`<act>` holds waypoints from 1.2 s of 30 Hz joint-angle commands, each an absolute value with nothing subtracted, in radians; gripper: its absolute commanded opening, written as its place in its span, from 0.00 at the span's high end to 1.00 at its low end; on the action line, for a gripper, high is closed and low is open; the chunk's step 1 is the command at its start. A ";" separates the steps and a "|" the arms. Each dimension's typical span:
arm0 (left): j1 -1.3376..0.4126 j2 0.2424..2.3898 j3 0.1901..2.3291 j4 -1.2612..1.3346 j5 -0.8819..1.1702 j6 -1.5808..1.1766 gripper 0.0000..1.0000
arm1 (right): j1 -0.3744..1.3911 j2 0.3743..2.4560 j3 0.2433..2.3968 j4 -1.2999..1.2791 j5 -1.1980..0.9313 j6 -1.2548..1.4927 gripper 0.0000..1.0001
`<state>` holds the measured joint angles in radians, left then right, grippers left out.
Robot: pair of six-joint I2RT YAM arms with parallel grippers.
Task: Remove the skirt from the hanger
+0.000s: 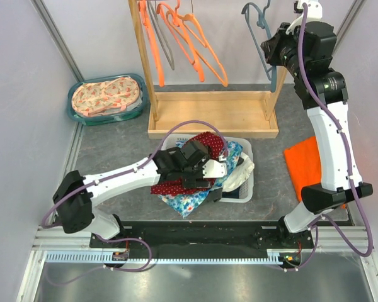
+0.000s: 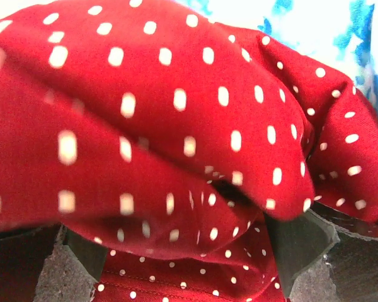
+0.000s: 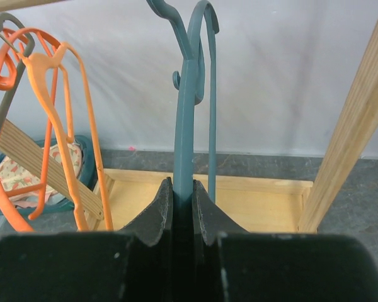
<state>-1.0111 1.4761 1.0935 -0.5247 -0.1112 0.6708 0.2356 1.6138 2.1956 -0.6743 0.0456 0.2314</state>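
Note:
The red skirt with white dots (image 1: 205,142) lies bunched on the clothes in the white basket (image 1: 242,192), and it fills the left wrist view (image 2: 176,126). My left gripper (image 1: 201,170) is down on it. Its jaws stand wide apart with the red cloth lying between the fingers (image 2: 299,245). My right gripper (image 1: 271,49) is raised at the wooden rack's right post and is shut on a bare teal hanger (image 1: 259,25). In the right wrist view the gripper (image 3: 183,201) pinches the hanger's stem (image 3: 186,113) between both pads.
The wooden rack (image 1: 214,119) stands at the back with orange hangers (image 1: 189,38) and a grey one (image 1: 167,47). A teal tray (image 1: 75,110) with floral cloth sits at back left. An orange cloth (image 1: 305,163) lies at right. Blue floral cloth (image 1: 189,201) is in the basket.

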 commanded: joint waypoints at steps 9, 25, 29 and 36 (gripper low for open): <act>-0.994 1.367 1.413 -0.758 -0.063 0.635 0.00 | 0.236 1.721 2.358 -0.578 0.005 0.245 1.00; -0.967 1.281 1.761 -0.753 -0.060 0.575 0.01 | 0.235 1.894 2.413 -0.437 -0.103 0.345 1.00; -0.914 1.272 1.822 -0.738 -0.074 0.575 0.00 | 0.238 1.907 2.376 -0.419 -0.112 0.356 1.00; -0.807 1.246 1.779 -0.667 -0.094 0.551 0.00 | 0.244 1.844 2.217 -0.420 -0.060 0.299 1.00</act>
